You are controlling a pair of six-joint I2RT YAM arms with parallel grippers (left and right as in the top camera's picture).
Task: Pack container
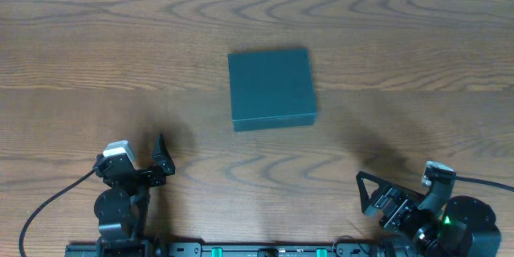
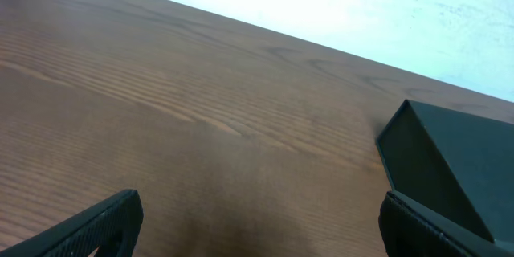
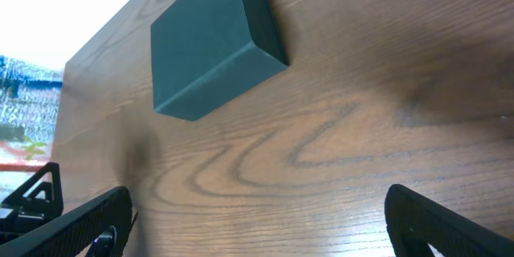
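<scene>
A brown, wood-grained counter (image 1: 96,64) is seen, and a white surface (image 2: 361,0) is shown beyond its far edge.

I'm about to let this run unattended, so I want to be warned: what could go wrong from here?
1. The container looks shut and sits unbraced on the smooth table. Prying at its lid with one end effector may slide it instead of opening it.
2. The left end effector and right end effector, both open, wait near the table's near edge on either side. Reaching inward together, they might collide over the container.
</scene>
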